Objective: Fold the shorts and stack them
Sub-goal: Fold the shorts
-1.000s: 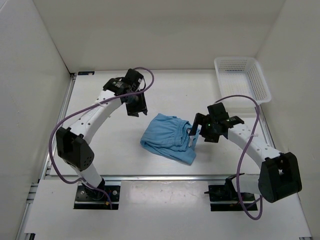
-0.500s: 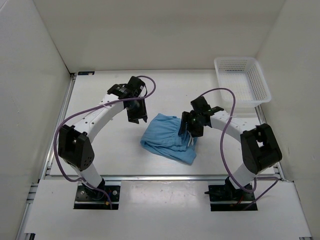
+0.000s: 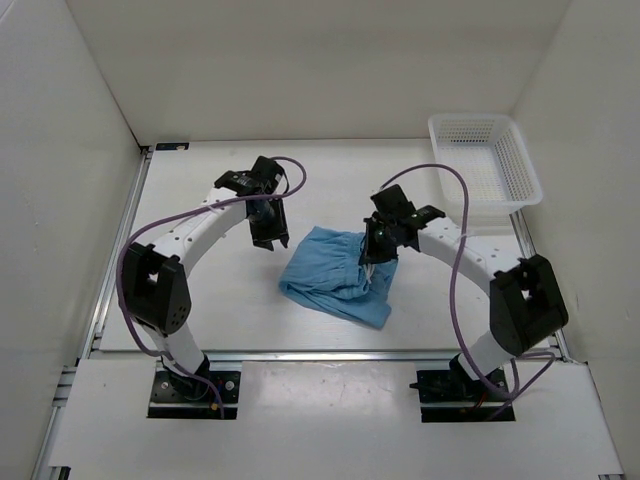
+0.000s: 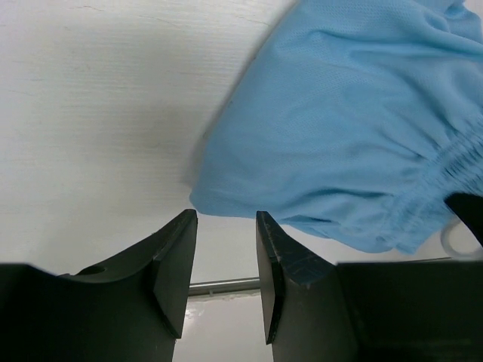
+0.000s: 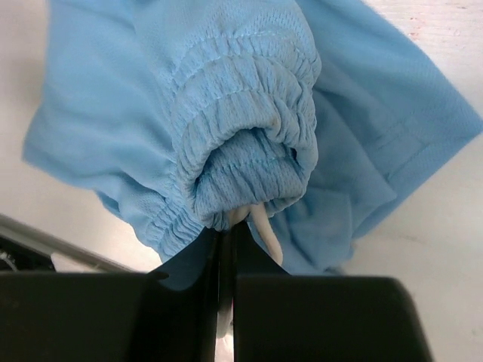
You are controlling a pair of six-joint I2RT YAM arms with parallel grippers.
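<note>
The shorts (image 3: 330, 278) lie diagonally, waistband (image 5: 241, 151) pointing right, right claw (image 3: 371, 261) clamped on it; left claw (image 4: 226, 226) apart.

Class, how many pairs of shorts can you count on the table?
1. The shorts lie bunched at mid-table, their waistband pinched by the right gripper. Another pair hidden underneath cannot be ruled out.

Light sky-blue shorts (image 3: 330, 280) of thin, soft fabric lie loosely folded and rumpled just toward 6 o'clock of the counter's (image 3: 240, 300) centre. The gathered elastic waistband (image 5: 241, 136), its white drawstring (image 5: 264, 230) showing, bunches at the heap's 2 o'clock edge, pinched between the fingers (image 5: 189, 317) of the right gripper (image 5: 225, 241).
</note>
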